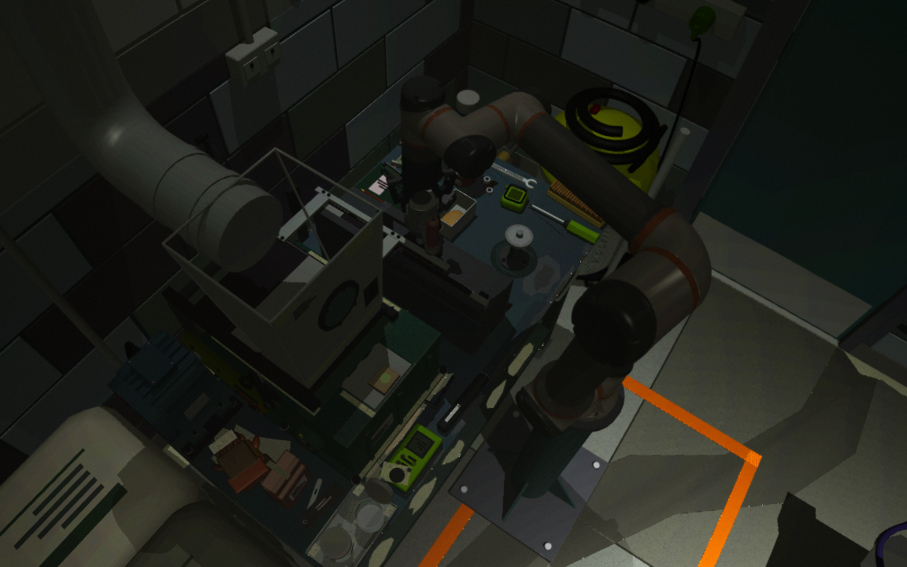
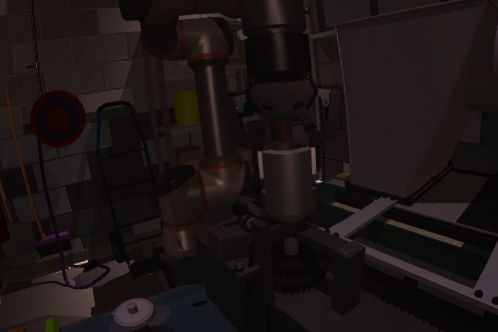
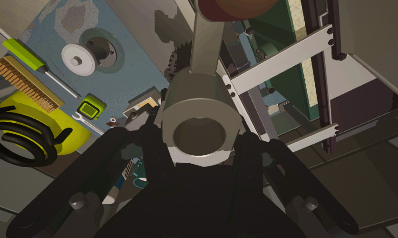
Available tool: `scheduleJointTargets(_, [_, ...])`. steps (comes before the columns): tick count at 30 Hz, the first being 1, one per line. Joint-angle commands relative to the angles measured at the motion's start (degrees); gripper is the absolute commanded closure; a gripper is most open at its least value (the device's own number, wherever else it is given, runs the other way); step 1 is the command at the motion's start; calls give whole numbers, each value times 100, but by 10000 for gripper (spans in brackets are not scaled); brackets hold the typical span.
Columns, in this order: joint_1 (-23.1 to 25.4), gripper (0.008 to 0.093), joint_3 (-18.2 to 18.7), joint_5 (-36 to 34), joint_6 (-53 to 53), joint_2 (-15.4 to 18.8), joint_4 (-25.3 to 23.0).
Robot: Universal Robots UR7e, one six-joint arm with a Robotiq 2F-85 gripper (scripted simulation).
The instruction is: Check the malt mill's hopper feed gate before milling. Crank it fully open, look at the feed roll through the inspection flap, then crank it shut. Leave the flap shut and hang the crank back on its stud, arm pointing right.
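My gripper points straight down over the mill's gear housing beside the hopper, and between its fingers is the grey hub of the crank, whose flat arm runs away from me to a dark red knob. From the second side camera the hub sits upright over a toothed gear and the gate's slide rails. The hopper's face carries a round window. The parking stud with its white disc stands bare on the blue plate. My gripper is closed on the crank's hub.
A small tray sits right beside my wrist. A green tape measure, a screwdriver, a brush and a spanner lie on the blue plate. A large duct overhangs the hopper.
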Motion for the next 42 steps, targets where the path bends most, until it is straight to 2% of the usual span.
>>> scheduleJointTargets(1, [-3, 934, -2, 5, 168, 3, -15])
scheduleJointTargets(24, [-3, 934, -2, 5, 3937, 3, -15])
scheduleJointTargets(42, [-3, 934, -2, 5, 6302, 3, -15])
